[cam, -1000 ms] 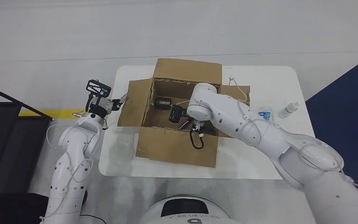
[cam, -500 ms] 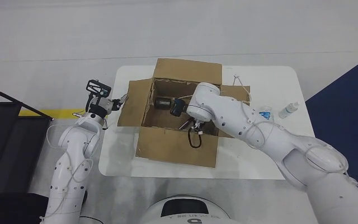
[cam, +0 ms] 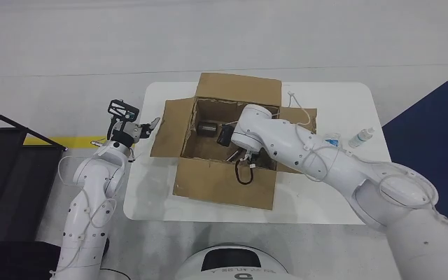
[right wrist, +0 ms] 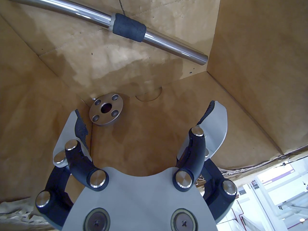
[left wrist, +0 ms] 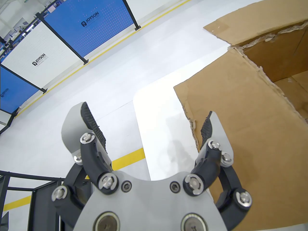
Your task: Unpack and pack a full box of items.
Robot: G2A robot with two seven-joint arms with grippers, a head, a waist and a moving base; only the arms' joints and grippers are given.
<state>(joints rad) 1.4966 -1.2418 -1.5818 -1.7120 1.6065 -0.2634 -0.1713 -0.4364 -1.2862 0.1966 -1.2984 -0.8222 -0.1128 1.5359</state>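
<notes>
An open cardboard box (cam: pixel 217 183) stands in the middle of the white table (cam: pixel 336 196). My right gripper (right wrist: pixel 145 114) is down inside it, open and holding nothing; from above it shows near the box's middle. On the box floor just ahead of its fingers lies a round metal flange (right wrist: pixel 106 112) with several holes. Farther in, a shiny metal tube (right wrist: pixel 72 4) with a black sleeve leans along the wall. My left gripper (left wrist: pixel 146 111) hangs open and empty beside the box's left flap (left wrist: pixel 240 133), over the table's left edge (cam: pixel 143 129).
A dark cylindrical part (cam: pixel 205 129) also lies in the box. To the box's right, on the table, are a small spray bottle (cam: pixel 360 138) and a blue-and-white item (cam: pixel 331 143).
My right gripper has moved a little farther back inside the box, toward the dark cylindrical part. The left arm has stayed still.
</notes>
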